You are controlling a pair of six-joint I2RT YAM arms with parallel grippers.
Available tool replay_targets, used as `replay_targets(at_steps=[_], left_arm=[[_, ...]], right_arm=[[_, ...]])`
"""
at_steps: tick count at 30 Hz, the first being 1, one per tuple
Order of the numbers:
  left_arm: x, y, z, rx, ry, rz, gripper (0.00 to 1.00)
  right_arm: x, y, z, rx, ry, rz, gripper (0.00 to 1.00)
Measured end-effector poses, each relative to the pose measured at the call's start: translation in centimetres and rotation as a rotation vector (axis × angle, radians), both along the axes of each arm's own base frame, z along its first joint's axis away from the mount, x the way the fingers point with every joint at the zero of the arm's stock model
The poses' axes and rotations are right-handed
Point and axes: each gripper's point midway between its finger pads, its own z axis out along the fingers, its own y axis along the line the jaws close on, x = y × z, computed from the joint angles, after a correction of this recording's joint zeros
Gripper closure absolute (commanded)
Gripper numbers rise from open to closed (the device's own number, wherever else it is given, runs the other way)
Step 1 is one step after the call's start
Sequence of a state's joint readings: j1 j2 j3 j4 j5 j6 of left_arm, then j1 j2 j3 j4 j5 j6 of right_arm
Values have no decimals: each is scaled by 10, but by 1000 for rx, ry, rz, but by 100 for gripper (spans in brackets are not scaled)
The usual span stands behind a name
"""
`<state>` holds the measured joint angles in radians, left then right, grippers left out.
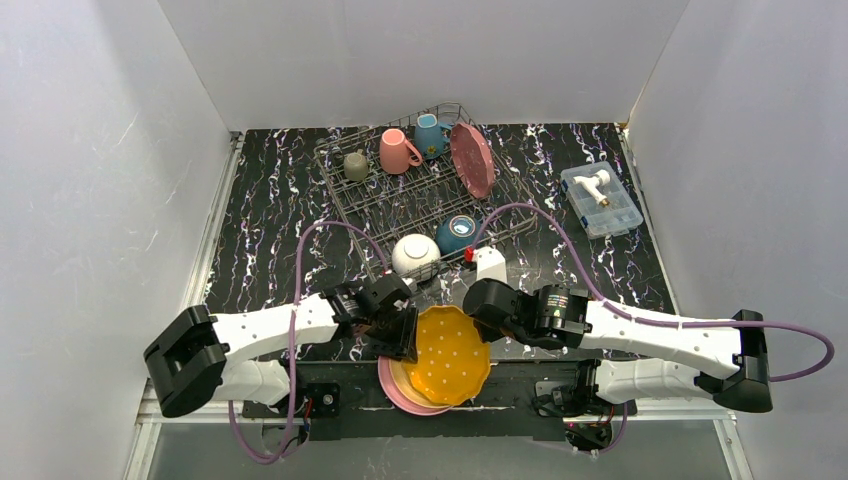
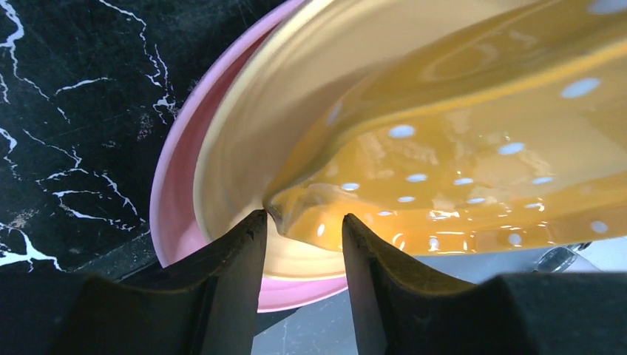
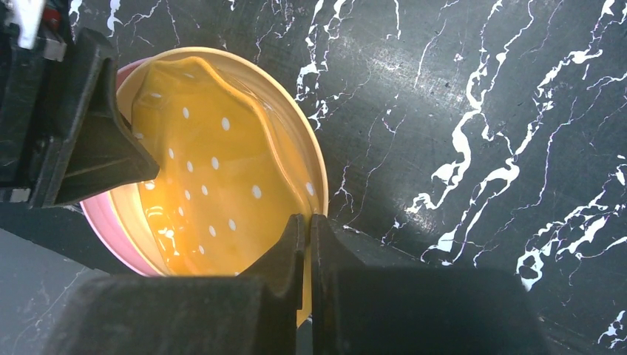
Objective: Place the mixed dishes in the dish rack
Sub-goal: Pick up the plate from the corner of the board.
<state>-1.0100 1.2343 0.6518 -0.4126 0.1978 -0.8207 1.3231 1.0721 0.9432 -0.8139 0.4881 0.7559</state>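
Observation:
The orange dotted plate [image 1: 452, 355] is tilted up off a yellow plate [image 1: 400, 379] stacked on a pink plate [image 1: 386, 386] at the table's near edge. My right gripper [image 1: 483, 322] is shut on the orange plate's right rim [image 3: 214, 170]; its jaws [image 3: 307, 222] pinch the rim. My left gripper [image 1: 405, 335] is open, its fingers [image 2: 303, 222] either side of the orange plate's left rim [image 2: 480, 163], above the yellow plate [image 2: 244, 148] and pink plate [image 2: 174, 200]. The dish rack [image 1: 345, 195] holds a grey-olive mug [image 1: 356, 165], pink mug [image 1: 397, 151], blue mug [image 1: 431, 135], dark red plate [image 1: 472, 159], white bowl [image 1: 415, 254] and teal bowl [image 1: 457, 233].
A clear plastic box [image 1: 600, 199] with a white item sits at the far right of the black marbled table. White walls enclose the table on three sides. The plate stack overhangs the table's near edge between the arm bases.

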Motion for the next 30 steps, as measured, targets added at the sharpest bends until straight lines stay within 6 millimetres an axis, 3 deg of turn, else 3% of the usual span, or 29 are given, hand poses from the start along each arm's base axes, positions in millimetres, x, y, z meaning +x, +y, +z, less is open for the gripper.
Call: replay_targets(at_steps=[7,17,24,30], left_arm=[[-4,3,-19,37,25,9,80],[0,-7,-19,-15,14,23,96],[1,-13,-21,-40,15,22,100],[1,-15,-21,-54,15,20,100]], right_arm=[[0,-2,3,14,-2,-10,99],[-4,-18,-8,20,13,-53,99],[-9,-26,-13,62,34,-82,61],[-14,-28,-15,113,59,-92,51]])
